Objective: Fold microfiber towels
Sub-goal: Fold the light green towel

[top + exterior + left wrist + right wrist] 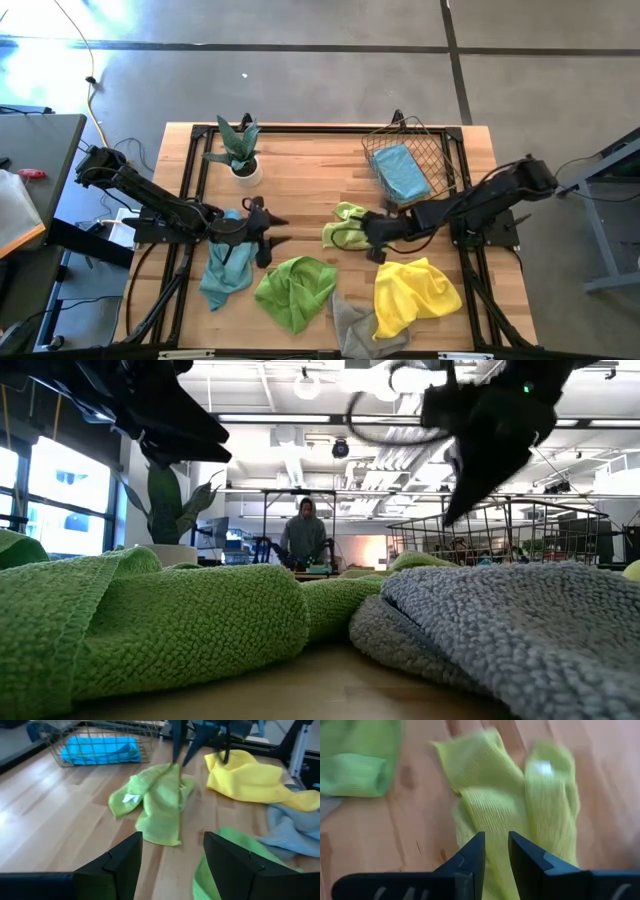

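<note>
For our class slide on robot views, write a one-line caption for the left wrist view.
Right gripper hovers over a lime green towel on the table, between the basket and a yellow towel.

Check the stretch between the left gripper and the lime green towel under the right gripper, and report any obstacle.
Nothing visible blocks it. The left gripper hangs open facing the lime green towel across bare table; the right gripper hovers over the towel.
</note>
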Available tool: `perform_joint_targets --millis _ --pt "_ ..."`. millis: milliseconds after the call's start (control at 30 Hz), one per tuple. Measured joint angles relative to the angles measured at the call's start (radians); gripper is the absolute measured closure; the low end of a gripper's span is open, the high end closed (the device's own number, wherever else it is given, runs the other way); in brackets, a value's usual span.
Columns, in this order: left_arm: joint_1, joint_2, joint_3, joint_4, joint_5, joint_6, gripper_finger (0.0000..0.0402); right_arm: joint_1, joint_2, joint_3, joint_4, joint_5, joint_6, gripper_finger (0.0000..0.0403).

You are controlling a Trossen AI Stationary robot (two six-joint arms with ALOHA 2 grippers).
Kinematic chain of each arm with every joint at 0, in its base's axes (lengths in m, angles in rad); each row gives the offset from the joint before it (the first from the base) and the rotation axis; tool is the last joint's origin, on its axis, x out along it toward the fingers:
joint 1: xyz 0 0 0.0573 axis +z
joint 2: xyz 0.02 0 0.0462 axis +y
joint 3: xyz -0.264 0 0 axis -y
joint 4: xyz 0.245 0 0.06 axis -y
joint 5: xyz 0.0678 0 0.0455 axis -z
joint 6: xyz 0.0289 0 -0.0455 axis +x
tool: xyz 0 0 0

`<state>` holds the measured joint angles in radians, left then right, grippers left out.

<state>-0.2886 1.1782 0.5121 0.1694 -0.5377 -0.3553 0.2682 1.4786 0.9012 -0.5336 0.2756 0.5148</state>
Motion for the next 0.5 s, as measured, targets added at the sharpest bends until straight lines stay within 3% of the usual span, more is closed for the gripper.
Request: perform_joint_targets --millis 100,200,500 --pt "0.000 0.000 0.000 0.007 -0.028 0.011 0.0200 -0.012 0.024 -0.018 -0.041 0.000 0.142 0.0324" --pt "0.001 0.000 0.000 0.012 -0.035 0.011 0.0200 -0.033 0.053 -0.021 -0.037 0.004 0.183 0.0324" --pt "-0.001 0.000 0.000 0.009 -0.026 -0.029 0.0200 -0.118 0.208 -0.022 0.166 -0.010 0.082 0.0324"
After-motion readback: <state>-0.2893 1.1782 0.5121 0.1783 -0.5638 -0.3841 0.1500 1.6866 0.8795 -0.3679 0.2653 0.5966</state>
